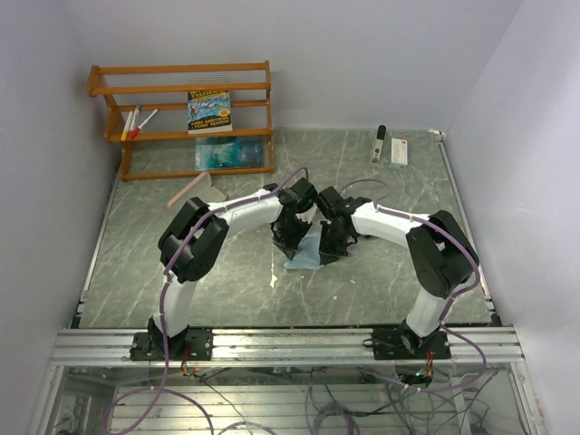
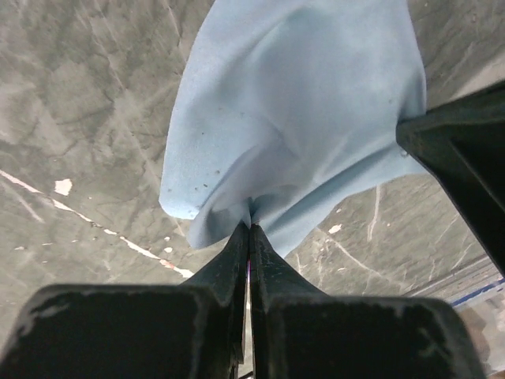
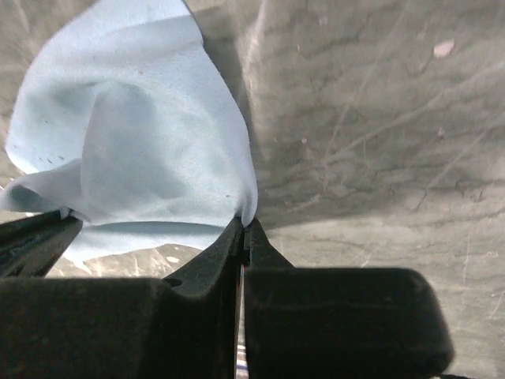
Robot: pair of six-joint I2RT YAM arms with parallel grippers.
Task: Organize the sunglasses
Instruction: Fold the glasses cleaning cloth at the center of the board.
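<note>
pinching the blue cloth (image 2: 300, 118), left claw (image 2: 250, 225) and right claw (image 3: 241, 225) are both clenched on it; book (image 1: 209, 111) title unreadable.

- blue cloth (image 1: 304, 257) partly covered from above, a broad piece shows between the grippers
- its far edge runs off the left wrist view
- book (image 1: 209, 111) title's too small to read

Both arms bent inward; left hand (image 2: 251, 227), right hand (image 3: 242, 223) clamped, side by side.
</note>
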